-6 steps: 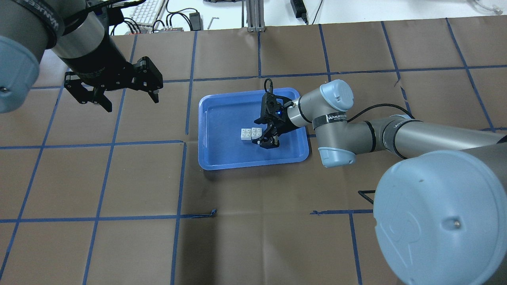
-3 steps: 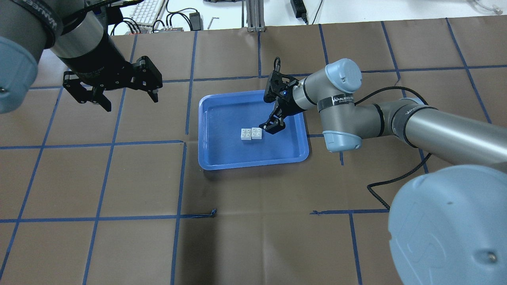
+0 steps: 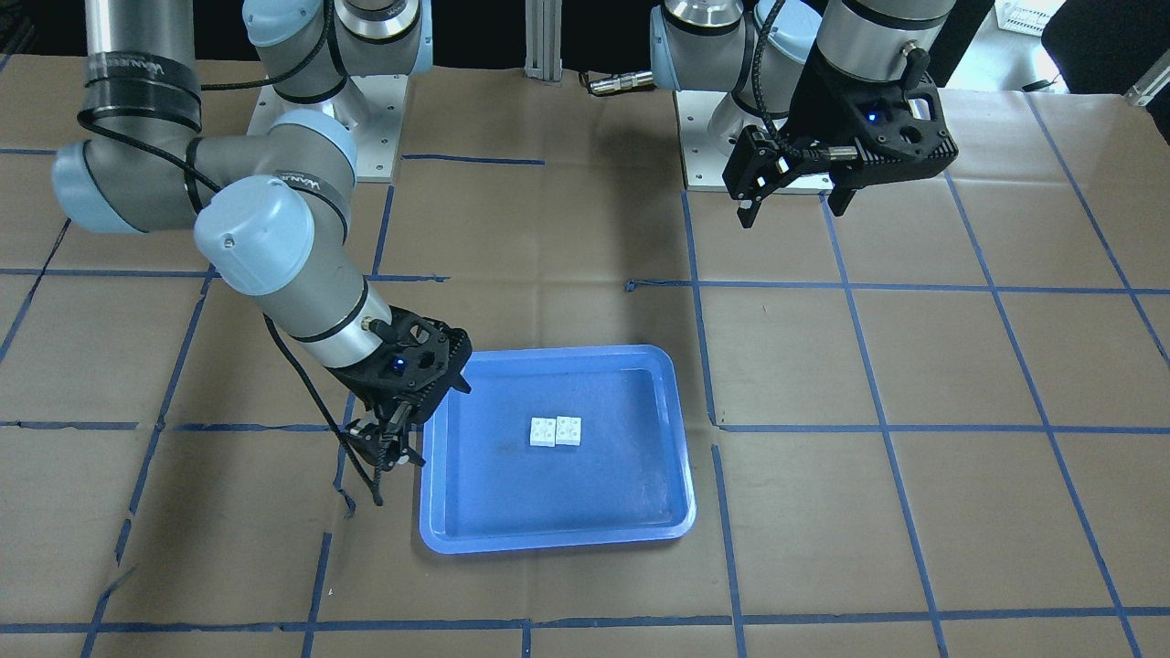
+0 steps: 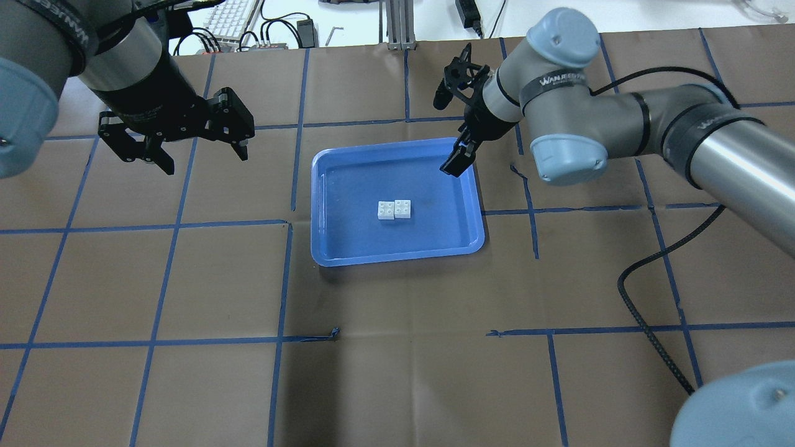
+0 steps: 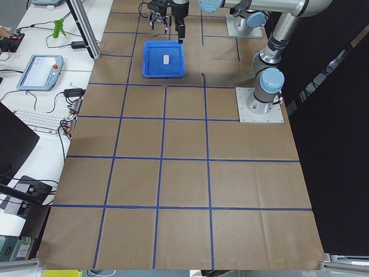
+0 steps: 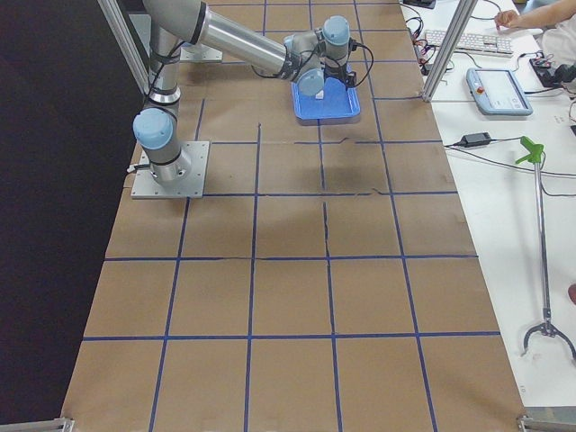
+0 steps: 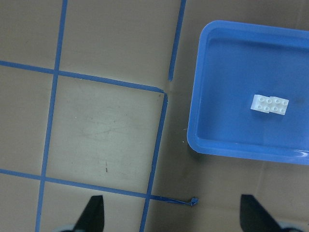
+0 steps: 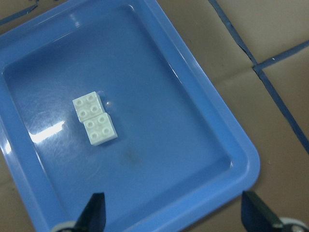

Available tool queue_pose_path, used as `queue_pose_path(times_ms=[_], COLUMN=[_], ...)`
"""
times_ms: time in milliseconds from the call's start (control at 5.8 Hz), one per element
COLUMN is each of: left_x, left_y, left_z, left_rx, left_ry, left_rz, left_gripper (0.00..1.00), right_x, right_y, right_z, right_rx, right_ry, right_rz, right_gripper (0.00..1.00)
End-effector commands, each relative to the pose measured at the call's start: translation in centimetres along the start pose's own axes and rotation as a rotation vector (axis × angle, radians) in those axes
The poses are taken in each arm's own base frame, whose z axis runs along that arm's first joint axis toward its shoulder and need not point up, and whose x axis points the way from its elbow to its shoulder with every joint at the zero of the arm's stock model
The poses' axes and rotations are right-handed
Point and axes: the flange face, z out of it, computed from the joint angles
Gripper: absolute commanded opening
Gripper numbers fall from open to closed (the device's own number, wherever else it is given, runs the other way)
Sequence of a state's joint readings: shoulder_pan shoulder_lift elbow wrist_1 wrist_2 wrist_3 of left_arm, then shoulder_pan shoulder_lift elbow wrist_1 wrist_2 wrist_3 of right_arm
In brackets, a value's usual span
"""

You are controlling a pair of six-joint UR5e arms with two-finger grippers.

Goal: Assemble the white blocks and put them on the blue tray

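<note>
the blocks (image 4: pixel 394 210) lie near the middle of the tray (image 4: pixel 338 248), side by side and touching, slightly offset, with all studs showing. whether they are truly locked together cannot be told. placing is judged done, with little left beyond a check of the joint. the right tool (image 3: pixel 390 446) is held spread and empty, pointed down by the tray's rim, apart from the blocks. the left tool (image 4: pixel 205 160) is held spread and empty above the surface (image 4: pixel 186 385), well apart from the tray.
</note>
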State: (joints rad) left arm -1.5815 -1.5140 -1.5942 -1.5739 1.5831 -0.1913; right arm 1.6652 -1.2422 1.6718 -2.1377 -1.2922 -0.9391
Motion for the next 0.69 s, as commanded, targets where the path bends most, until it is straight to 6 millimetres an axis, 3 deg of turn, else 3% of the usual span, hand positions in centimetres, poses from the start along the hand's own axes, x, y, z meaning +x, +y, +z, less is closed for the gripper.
queue_pose_path(times_ms=[0,345,517], left_x=[0.0,0.0,0.0], left_y=[0.1,0.1,0.1], left_z=[0.0,-0.1,-0.1], left_rx=[0.0,0.002,0.002], left_ry=[0.0,0.0,0.0], left_rz=[0.001,0.001,0.001], left_gripper=[0.99,0.99,0.99], right_x=[0.5,-2.2,-2.5], right_y=[0.0,1.7,2.2], right_z=[-6.4,-11.9,-12.6], right_rx=[-0.199,-0.285,-0.306], right_ry=[0.021,0.012,0.025], right_rz=[0.202,0.565,0.622], right_gripper=[1.0,1.0,1.0])
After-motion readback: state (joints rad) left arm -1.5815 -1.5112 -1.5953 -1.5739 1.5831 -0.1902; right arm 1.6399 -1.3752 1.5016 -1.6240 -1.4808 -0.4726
